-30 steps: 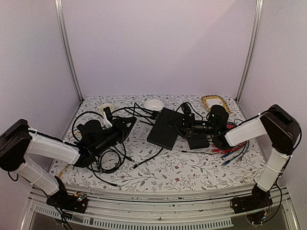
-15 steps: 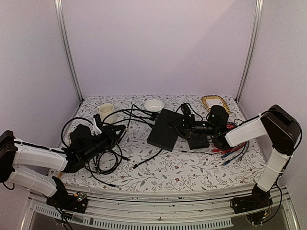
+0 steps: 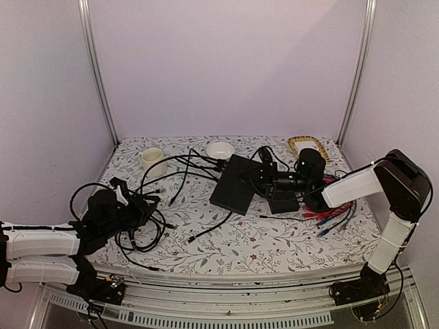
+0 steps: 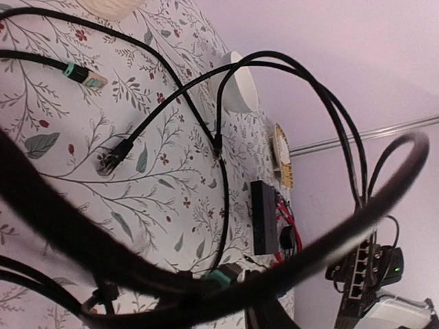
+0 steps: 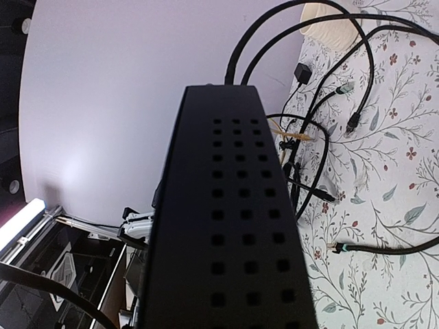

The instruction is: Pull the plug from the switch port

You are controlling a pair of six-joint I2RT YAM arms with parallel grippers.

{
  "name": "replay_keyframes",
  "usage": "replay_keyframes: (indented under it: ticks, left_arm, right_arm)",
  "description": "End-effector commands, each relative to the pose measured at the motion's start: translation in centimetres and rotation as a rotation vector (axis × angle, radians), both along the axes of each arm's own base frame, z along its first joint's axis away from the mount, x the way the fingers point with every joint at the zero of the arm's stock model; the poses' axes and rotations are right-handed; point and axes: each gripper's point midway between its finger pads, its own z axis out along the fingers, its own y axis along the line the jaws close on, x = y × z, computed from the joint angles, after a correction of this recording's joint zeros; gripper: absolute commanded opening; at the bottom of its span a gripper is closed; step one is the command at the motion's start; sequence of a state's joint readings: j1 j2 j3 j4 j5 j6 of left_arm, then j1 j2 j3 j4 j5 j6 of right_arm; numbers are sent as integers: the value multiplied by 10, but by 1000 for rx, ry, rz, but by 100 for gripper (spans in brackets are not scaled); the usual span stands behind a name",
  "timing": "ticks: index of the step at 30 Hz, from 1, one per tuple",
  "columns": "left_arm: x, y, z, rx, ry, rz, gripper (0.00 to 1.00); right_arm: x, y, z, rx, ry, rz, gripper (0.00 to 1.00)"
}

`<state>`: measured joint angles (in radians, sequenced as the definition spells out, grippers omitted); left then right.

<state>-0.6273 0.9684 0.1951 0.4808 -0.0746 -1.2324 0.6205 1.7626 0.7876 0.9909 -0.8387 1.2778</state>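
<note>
The switch (image 3: 232, 184) is a flat black box in the middle of the table. My right gripper (image 3: 260, 179) is shut on its right edge. In the right wrist view its perforated face (image 5: 230, 205) fills the centre, and two black cables (image 5: 236, 65) still leave its far end. My left gripper (image 3: 136, 204) is low at the near left among black cable loops. In the left wrist view a plug with a teal boot (image 4: 223, 277) sits at the jaws, its tip free of any port. A thick blurred cable (image 4: 322, 226) crosses in front. My own fingers are hidden there.
A smaller black box (image 3: 282, 203) lies right of the switch, with red and blue cables (image 3: 336, 211) beside it. A cup (image 3: 152, 157), a white bowl (image 3: 219, 149) and a wicker basket (image 3: 306, 145) stand at the back. Loose cable loops (image 3: 140, 229) lie near the left front.
My left arm has drawn back toward the near left, dragging the cable loops with it. The right gripper and the switch have stayed put.
</note>
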Motion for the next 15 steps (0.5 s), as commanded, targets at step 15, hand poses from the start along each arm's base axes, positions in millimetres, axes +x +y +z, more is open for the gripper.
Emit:
replay_keyframes:
  ticks: [15]
  left_arm:
    - [-13,11,-15,-45,231,62,70]
  right_arm:
    - [17,4,29,25,-126,-35,2]
